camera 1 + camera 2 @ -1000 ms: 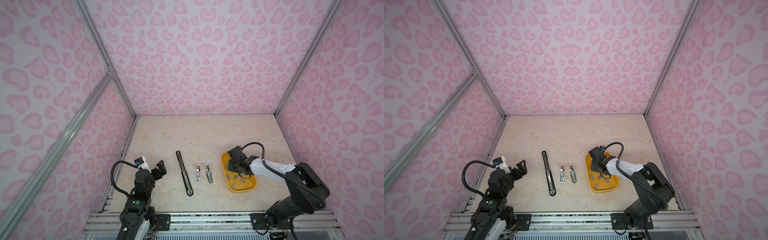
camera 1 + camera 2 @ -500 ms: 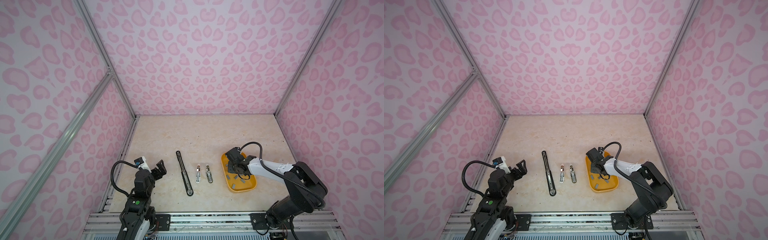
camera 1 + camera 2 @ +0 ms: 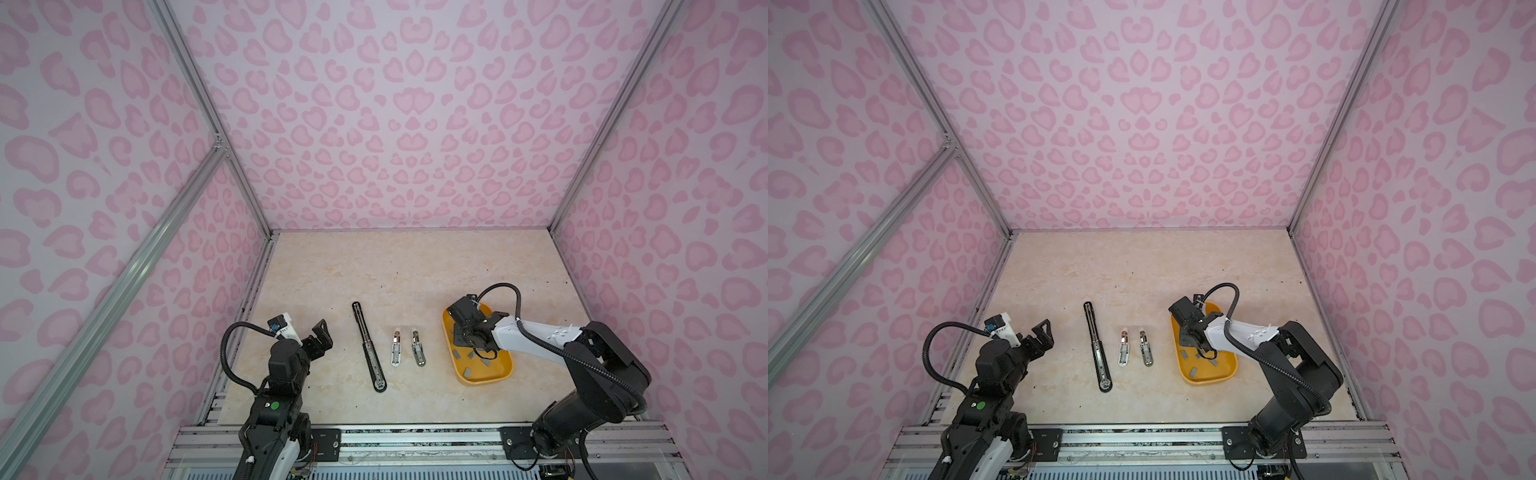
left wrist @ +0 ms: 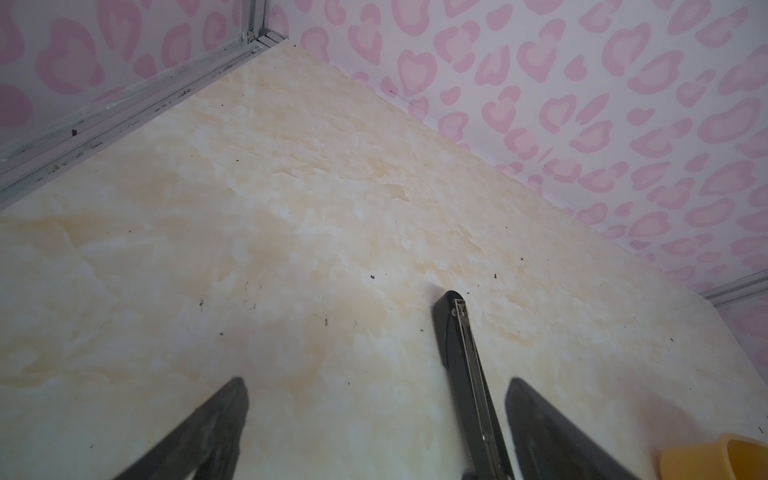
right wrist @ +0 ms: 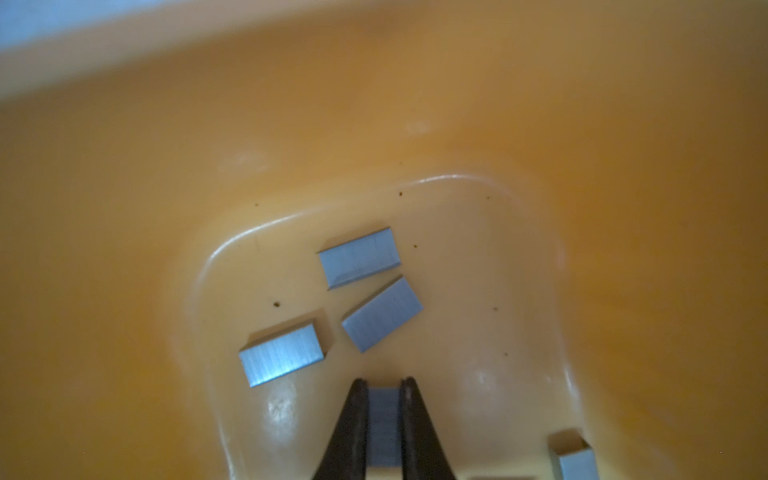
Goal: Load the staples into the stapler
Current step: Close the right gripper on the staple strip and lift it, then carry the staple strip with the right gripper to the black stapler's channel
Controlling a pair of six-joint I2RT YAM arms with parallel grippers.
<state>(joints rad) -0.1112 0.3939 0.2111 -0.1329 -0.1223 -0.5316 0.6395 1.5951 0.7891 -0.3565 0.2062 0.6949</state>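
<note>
Several staples lie as small grey strips (image 5: 359,257) in the yellow tray (image 5: 623,208). My right gripper (image 5: 384,384) reaches down into the tray and is shut on one staple strip (image 5: 383,424), which sits between its two black fingers. In both top views the right gripper (image 3: 466,341) (image 3: 1187,336) is over the tray's far end. A long black stapler (image 3: 369,346) (image 4: 461,357) lies opened out flat on the table. My left gripper (image 3: 322,334) (image 4: 376,384) hovers open and empty, left of that stapler.
Two small silver staplers (image 3: 396,347) (image 3: 418,347) lie side by side between the long stapler and the tray (image 3: 486,380). Pink patterned walls close in the left, back and right. A metal rail runs along the front edge.
The right gripper's fingers have closed onto a staple strip in the tray and the wrist has shifted slightly left. The left arm has not moved.
</note>
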